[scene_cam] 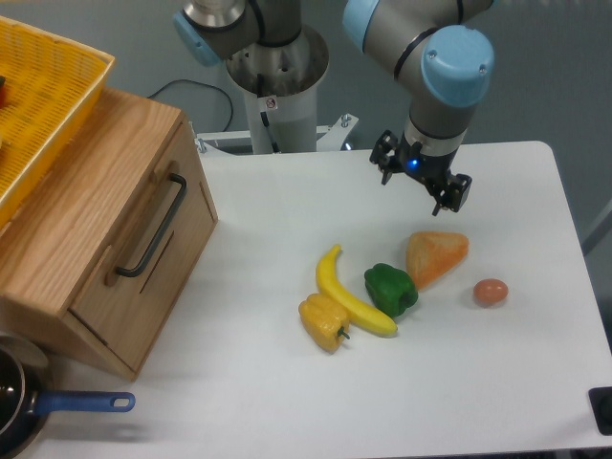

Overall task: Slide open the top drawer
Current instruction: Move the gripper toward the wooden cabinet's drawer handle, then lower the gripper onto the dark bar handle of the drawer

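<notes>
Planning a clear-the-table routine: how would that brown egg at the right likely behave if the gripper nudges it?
The egg looks smooth and rounded, so it would probably roll, likely in a curve rather than straight. It lies free on the white table, apart from the orange wedge, so nothing nearby would stop it. If real, the shell is likely fragile, though that cannot be told here.

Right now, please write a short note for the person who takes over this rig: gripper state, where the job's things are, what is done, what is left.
Two-finger gripper: open, empty, in the air above the white table, near the orange wedge-shaped food piece.
Wide light-oak top drawer with long black bar handle: shut, at the table's left side, far from the gripper.
Done: nothing on the drawer yet.
Left: reach the handle, grasp it, slide the drawer open.
</notes>
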Controlling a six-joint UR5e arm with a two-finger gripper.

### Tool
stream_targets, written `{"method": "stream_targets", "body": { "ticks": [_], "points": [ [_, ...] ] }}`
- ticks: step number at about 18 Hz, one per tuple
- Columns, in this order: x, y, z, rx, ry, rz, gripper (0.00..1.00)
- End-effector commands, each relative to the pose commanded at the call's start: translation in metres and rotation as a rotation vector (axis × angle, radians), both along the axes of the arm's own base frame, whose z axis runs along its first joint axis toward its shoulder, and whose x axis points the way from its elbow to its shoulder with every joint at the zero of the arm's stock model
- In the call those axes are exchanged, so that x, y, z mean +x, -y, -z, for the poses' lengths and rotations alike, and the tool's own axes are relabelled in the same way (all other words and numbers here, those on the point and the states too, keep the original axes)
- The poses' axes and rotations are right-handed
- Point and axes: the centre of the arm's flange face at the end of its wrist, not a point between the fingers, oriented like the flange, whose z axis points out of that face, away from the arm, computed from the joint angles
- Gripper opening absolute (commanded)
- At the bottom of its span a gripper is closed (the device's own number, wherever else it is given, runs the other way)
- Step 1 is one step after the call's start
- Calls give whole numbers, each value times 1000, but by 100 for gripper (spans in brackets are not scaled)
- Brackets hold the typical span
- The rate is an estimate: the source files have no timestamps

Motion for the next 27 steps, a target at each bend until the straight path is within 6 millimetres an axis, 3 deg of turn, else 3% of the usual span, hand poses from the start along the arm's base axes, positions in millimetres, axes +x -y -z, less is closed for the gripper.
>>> {"method": "stream_targets", "body": {
  "ticks": [11,19,22,27],
  "points": [
    [59,-68,-17,37,65,-151,100],
    [97,-96,-17,52,153,-198,100],
    [106,-102,-28,70,182,-220,100],
    [117,-115,-30,84,234,-265,100]
  ]
}}
